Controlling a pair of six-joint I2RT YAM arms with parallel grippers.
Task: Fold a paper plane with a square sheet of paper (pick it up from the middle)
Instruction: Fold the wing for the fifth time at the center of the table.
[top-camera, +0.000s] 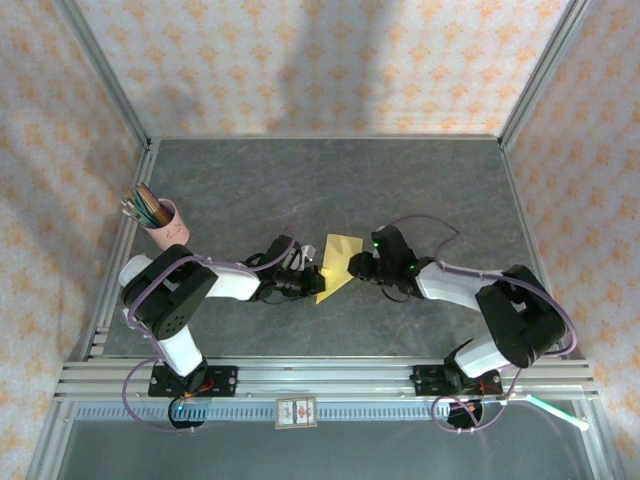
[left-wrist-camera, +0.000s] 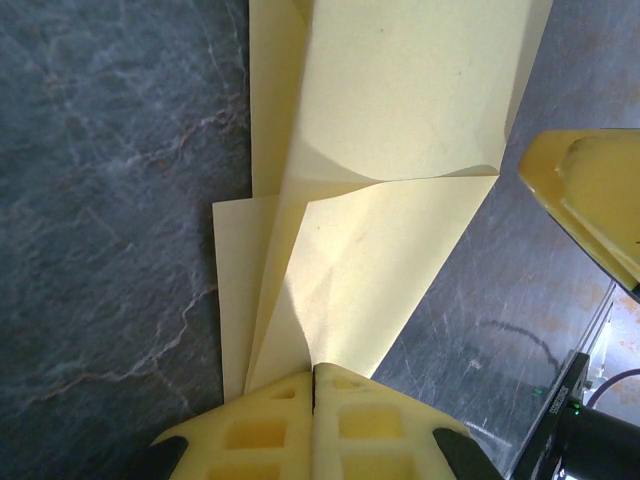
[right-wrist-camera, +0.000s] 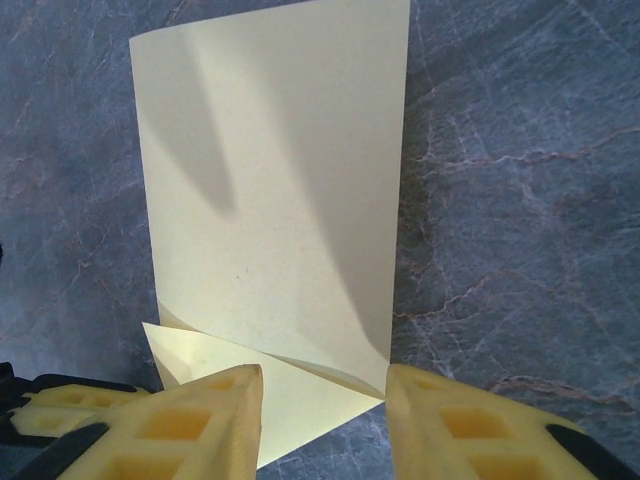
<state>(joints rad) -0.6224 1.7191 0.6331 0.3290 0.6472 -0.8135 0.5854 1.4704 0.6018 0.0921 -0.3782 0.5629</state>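
While the left tool (left-wrist-camera: 315, 385) pinches one edge of the thin yellow creased paper sheet (left-wrist-camera: 400, 130), jaws pressed flat together on its layers, the right tool (right-wrist-camera: 325, 400) stands with its jaws partly apart. A corner of the sheet lies loose between them, and neither pad appears to press it. From above, the paper sits at the middle of the dark grey marbled surface (top-camera: 300, 180), left tool at its nine o'clock, right tool at its three o'clock. A pink cup of coloured pens (top-camera: 168, 228) stands well apart at ten o'clock.

The sheet shows overlapping flaps, one bowed upward, so this looks like mid-fold: one side anchored, the other free to regrip. The next move probably calls for the right tool to take a free flap and crease it over without dragging the sheet from the left pinch.
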